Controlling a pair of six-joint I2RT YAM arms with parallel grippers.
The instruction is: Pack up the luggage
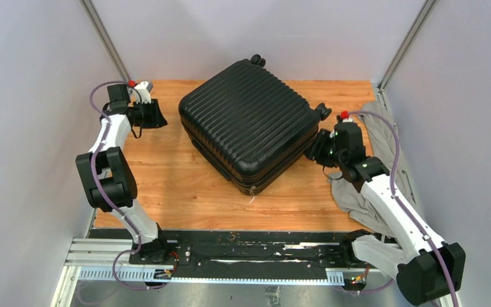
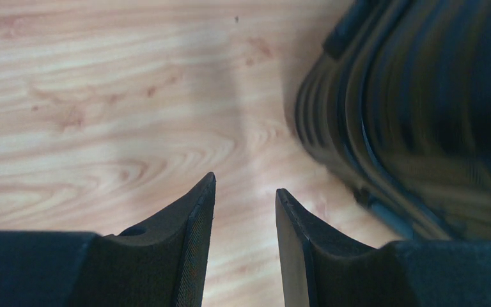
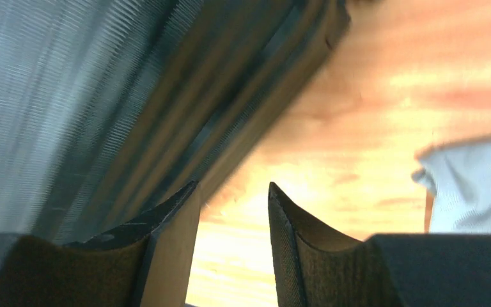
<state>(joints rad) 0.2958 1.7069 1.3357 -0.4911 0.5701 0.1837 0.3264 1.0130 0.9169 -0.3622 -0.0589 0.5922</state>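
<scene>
The luggage (image 1: 249, 121) is a black ribbed hard-shell suitcase lying closed and flat in the middle of the wooden table, turned at an angle, wheels toward the back and right. My left gripper (image 1: 160, 119) is open and empty, just left of the suitcase's left corner; the left wrist view shows its jaws (image 2: 244, 192) apart over bare wood, with the luggage (image 2: 415, 109) at the right. My right gripper (image 1: 314, 148) is open and empty beside the suitcase's right side; the right wrist view shows it (image 3: 231, 188) next to the luggage (image 3: 102, 96).
A grey garment (image 1: 366, 198) lies crumpled on the table's right side under my right arm and shows in the right wrist view (image 3: 470, 185). More grey cloth (image 1: 383, 121) drapes along the right wall. Grey walls close in the table on three sides.
</scene>
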